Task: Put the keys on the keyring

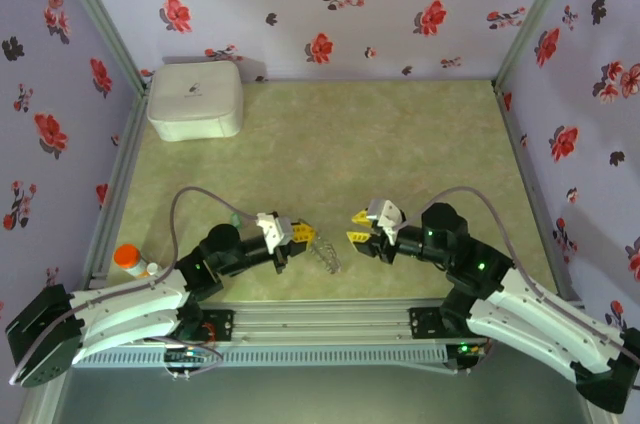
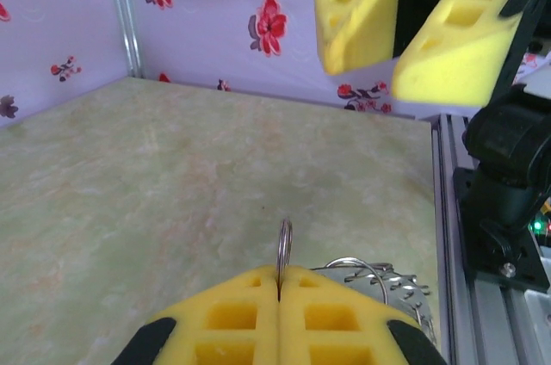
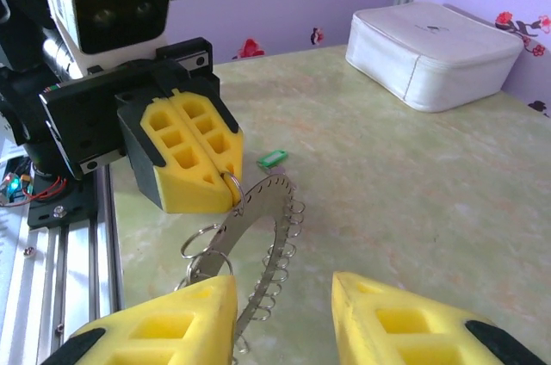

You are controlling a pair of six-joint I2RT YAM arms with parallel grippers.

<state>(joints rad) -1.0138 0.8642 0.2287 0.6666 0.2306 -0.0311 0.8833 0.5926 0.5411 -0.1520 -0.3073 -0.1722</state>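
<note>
Pale tabletop (image 3: 413, 193) lay under the keyring (image 3: 244, 221), thin, grey, fringed with loops. Left gripper (image 3: 231, 195) pinched one loop; right gripper (image 3: 284, 300) gaped empty.

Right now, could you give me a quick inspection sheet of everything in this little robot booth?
Surface: pale green mottled table.
Job's things: keyring pinched by one small loop; green key lying loose on the table beyond it.
Clutter: white box in the far left corner; orange-capped bottle by the left rail.
Grippers: left gripper shut on the keyring; right gripper open, holding nothing.
Cables: a grey cable loops off each arm.
Surroundings: floral walls, metal corner posts.
</note>
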